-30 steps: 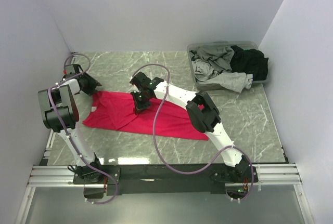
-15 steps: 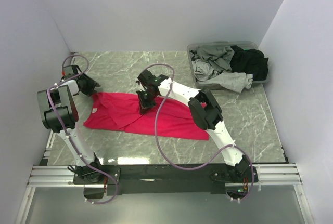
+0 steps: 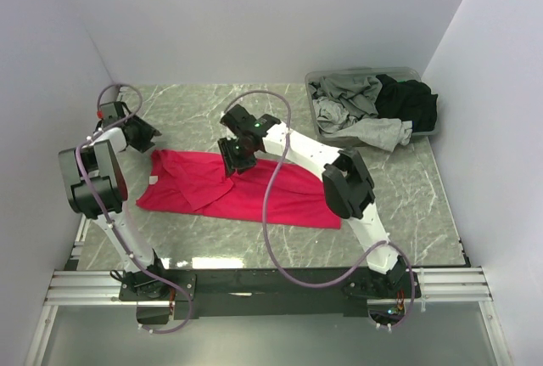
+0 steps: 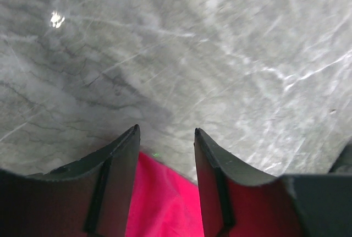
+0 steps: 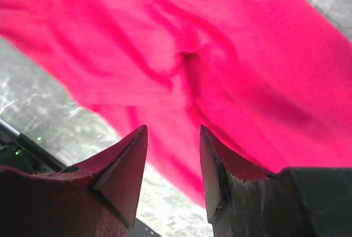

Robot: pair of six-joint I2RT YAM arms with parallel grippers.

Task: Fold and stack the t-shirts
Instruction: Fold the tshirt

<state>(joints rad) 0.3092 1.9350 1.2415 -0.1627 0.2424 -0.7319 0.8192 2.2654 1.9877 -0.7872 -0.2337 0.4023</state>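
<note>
Left gripper (image 4: 165, 132) at the pinkish-red t-shirt (image 3: 254, 192)'s corner and right gripper (image 5: 173, 130) above its middle hover spread and empty, likely poised to fold.

1. Top view: the right arm (image 3: 301, 155) hides part of the red t-shirt (image 3: 280, 200).
2. Left wrist view: the bottom edge cuts off all but its corner between the left fingers (image 4: 115, 187).
3. Right wrist view: its cloth is blurred.
4. The tub (image 3: 361, 70): the number of heaped grey and black t-shirts (image 3: 352, 94) cannot be told.
</note>
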